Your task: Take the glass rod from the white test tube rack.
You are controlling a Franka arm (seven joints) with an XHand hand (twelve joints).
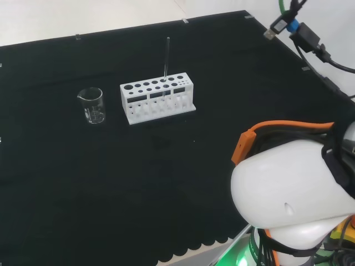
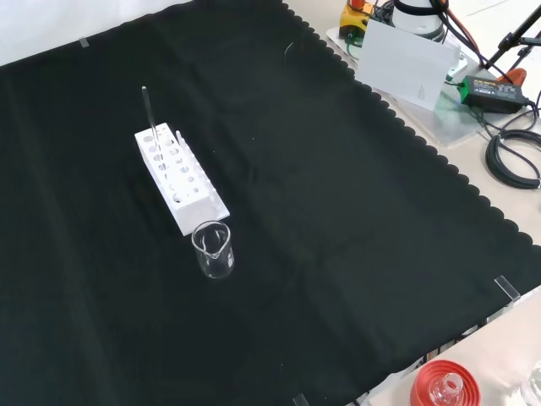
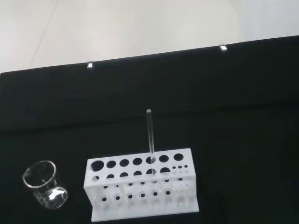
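A white test tube rack (image 1: 158,101) (image 2: 178,178) (image 3: 142,186) stands on the black cloth. A thin clear glass rod (image 1: 166,58) (image 2: 147,108) (image 3: 150,135) stands upright in one of its back-row holes, reaching well above the rack. In the head view the rack sits left of the arm's big white link (image 1: 294,188), with a wide stretch of cloth between them. The wrist view looks at the rack from a distance, with the rod near the picture's middle.
A small clear glass beaker (image 1: 92,105) (image 2: 213,249) (image 3: 45,185) stands by one end of the rack. In the front view a red ribbed stand with a flask (image 2: 444,387) sits at the cloth's near edge, and cables (image 2: 511,152) lie off the cloth.
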